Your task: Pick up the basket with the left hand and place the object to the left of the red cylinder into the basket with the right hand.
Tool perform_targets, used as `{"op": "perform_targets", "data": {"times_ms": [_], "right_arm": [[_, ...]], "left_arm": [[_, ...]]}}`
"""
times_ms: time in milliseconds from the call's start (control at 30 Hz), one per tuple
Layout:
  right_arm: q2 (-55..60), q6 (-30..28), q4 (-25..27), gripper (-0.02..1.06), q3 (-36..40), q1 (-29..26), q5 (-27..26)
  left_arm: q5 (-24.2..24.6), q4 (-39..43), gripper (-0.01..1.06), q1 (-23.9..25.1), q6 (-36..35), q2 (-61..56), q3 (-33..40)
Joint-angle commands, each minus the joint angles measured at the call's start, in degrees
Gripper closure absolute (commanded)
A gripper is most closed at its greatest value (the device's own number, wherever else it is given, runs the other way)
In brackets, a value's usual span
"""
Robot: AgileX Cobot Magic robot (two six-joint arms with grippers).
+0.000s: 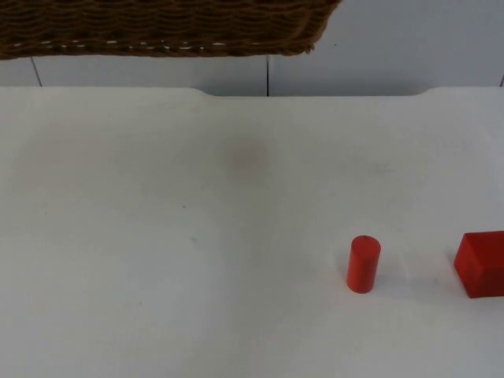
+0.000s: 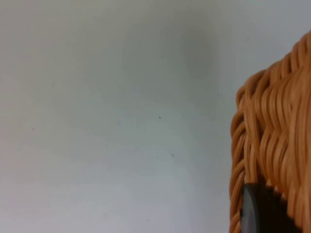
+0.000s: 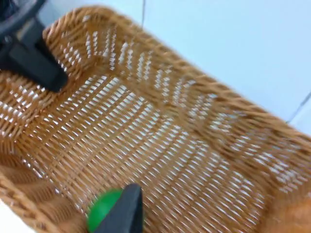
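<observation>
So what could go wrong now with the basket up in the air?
The left hand grips the basket by just one edge of its rim, so it might tilt or slip. The right hand is above the basket, over the green object, so moving lower could bump the basket.

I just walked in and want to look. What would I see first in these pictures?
The big woven basket is up off the table, at the far left side in the top view. On the white table stand a red cylinder and, to its right at the edge, a red block. In the right wrist view, a green thing lies inside the basket, partly behind a black fingertip.
</observation>
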Motion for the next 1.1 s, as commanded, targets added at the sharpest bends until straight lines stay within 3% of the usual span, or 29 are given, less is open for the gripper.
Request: {"op": "perform_targets", "data": {"times_ms": [0,233,367,500,800,1000,1067], "right_arm": [[-3.86,-0.58,-0.35,0.0,1.62,0.0,1.39],[-16.61,0.21,-0.35,0.0,14.5,0.0,0.42],[-28.49,2.4,-0.47,0.0,29.97,0.0,-3.17],[-36.28,3.8,-0.47,0.0,39.13,0.0,-3.84],[-48.38,8.73,-0.47,0.0,49.56,0.0,-6.12],[-50.21,9.07,-0.47,0.0,49.7,0.0,-5.76],[-50.21,8.94,-0.47,0.0,49.7,0.0,-5.87]], "left_arm": [[-0.26,-1.87,1.05,0.14,-0.24,-0.33,-0.15],[-0.26,-1.87,1.05,0.14,-0.1,-0.1,-0.15],[-0.26,-1.87,1.05,0.14,0.28,0.72,-0.15],[-0.26,-1.98,1.05,0.14,0.65,1.4,-0.15],[-0.26,-2.06,1.05,0.14,0.78,3.28,-0.15],[-0.26,-2.53,1.05,0.01,2.32,5.34,-0.15],[-3.01,-2.53,1.05,-0.76,3.11,7.61,-0.15]]}}
